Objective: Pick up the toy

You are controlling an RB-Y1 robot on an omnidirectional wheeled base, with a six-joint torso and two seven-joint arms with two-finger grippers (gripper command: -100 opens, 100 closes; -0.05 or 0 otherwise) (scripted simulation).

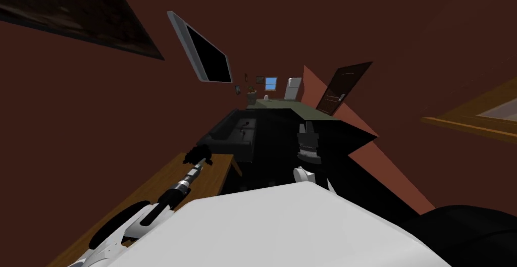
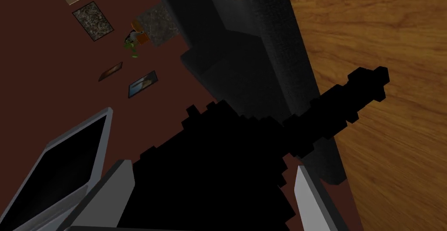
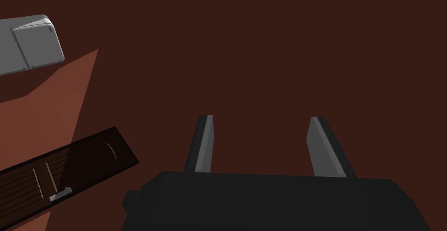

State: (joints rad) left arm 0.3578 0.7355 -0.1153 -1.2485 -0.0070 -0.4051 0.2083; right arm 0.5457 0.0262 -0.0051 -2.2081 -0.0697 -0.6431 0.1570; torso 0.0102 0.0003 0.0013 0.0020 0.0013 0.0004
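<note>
Dark sofa (image 2: 244, 67) (arm close) blocking past the wooden table (image 2: 393, 45) edge, open air around right end effector (image 3: 261, 118)

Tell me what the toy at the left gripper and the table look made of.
The toy: flat black, blocky stepped outline, no sheen or texture, so its material stays open. The table: wood by its look, warm brown with running grain lines, smooth finish.
</note>
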